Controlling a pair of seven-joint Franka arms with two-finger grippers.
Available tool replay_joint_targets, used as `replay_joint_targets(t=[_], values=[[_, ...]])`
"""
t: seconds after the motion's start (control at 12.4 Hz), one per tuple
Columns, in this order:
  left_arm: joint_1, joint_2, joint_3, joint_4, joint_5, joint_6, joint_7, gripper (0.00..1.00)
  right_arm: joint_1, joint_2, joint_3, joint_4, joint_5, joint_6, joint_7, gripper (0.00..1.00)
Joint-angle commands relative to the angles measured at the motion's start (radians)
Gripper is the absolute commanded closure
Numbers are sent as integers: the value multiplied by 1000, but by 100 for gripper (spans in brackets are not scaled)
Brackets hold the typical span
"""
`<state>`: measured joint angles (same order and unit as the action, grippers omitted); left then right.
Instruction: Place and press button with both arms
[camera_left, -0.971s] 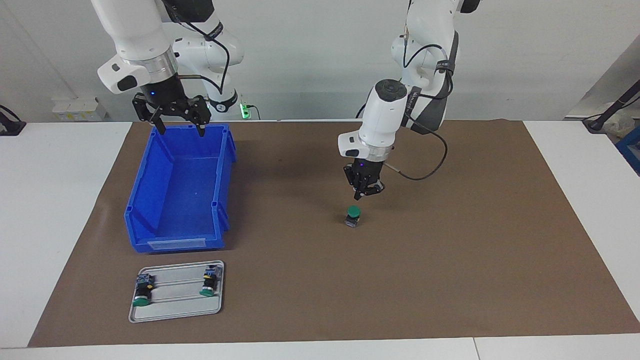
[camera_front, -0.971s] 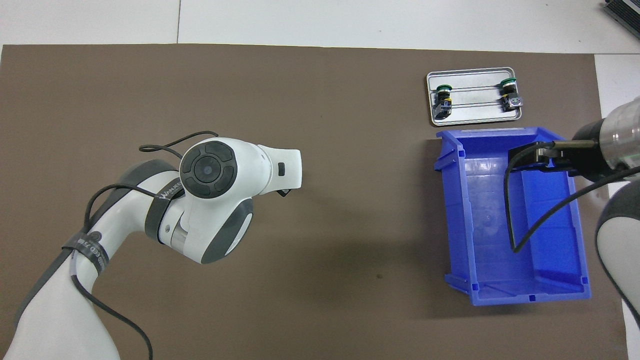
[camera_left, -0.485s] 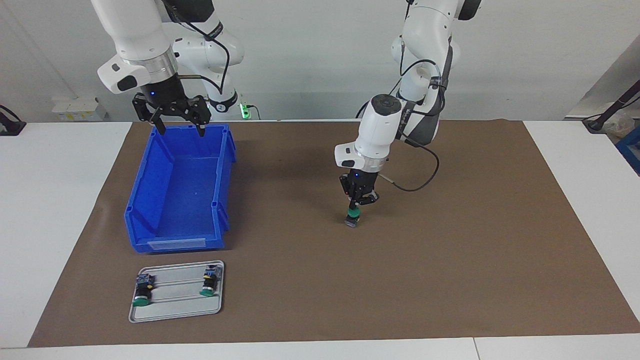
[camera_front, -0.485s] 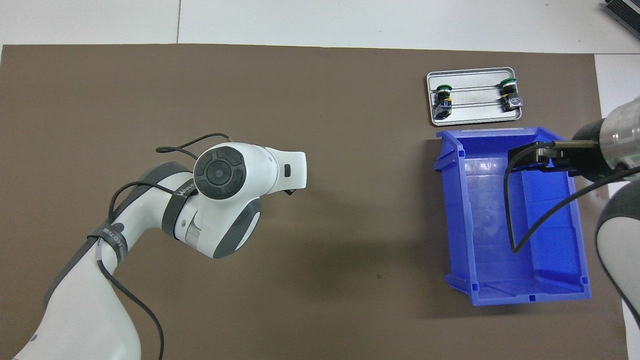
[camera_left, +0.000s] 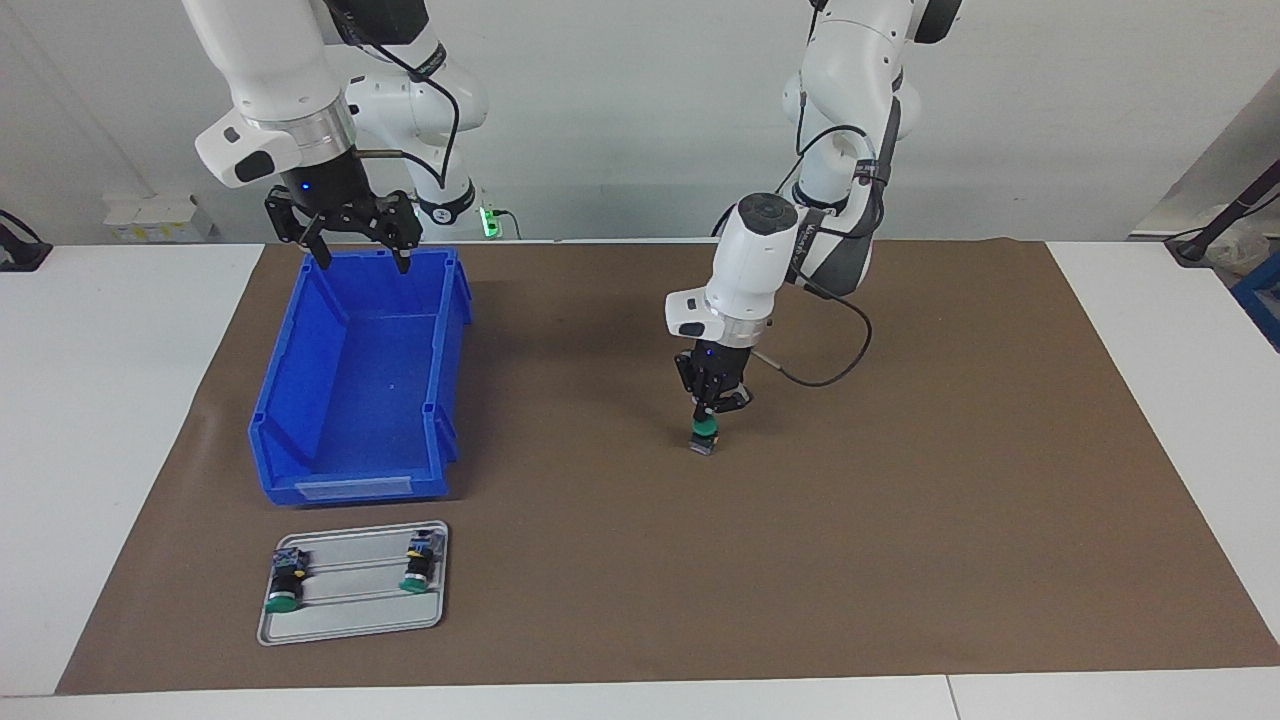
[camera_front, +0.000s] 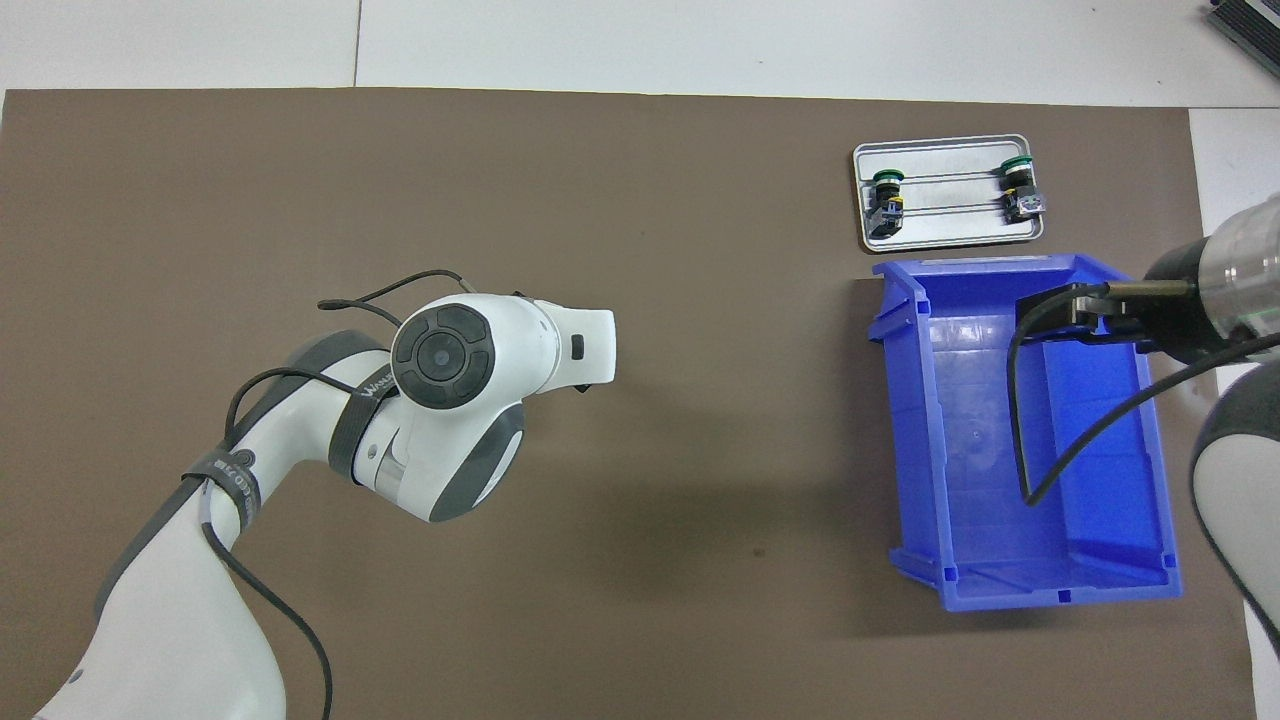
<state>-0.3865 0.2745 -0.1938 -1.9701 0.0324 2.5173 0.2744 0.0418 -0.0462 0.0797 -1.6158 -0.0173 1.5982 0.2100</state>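
Pressing down on the button (camera_left: 705, 433), which stands mid-surface, the left gripper (camera_left: 708, 408) has its fingers closed. The right gripper (camera_left: 352, 232) waits open-fingered over the bin (camera_left: 300, 420). Next likely: lifting straight off.

One camera sits high across the worktop (camera_left: 900, 560), facing both robots from a distance. The other looks steeply down from above the robots' end. Both show the blue bin (camera_left: 300, 400) (camera_front: 1100, 560).

Green-capped button (camera_left: 705, 432) upright on the brown mat, mid-table, cap up.
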Motion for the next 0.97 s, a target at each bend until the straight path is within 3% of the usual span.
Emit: replay_joint_targets(t=[0.0,0.16,0.49,0.65,0.89], values=[[-11,42,14,-32,18,54,12,99,-5,-15,6,-18,16,23,40,0],[-3,28,16,17,20,-1,19,94,-5,-14,6,-16,16,28,45,1],[15,-6,24,265,20,-341,22,86,-2,-12,12,-13,16,28,83,1],[55,-44,24,342,18,-469,20,68,19,6,28,-10,13,40,136,1],[145,-109,24,379,18,-592,16,53,84,35,28,-10,14,101,241,2]])
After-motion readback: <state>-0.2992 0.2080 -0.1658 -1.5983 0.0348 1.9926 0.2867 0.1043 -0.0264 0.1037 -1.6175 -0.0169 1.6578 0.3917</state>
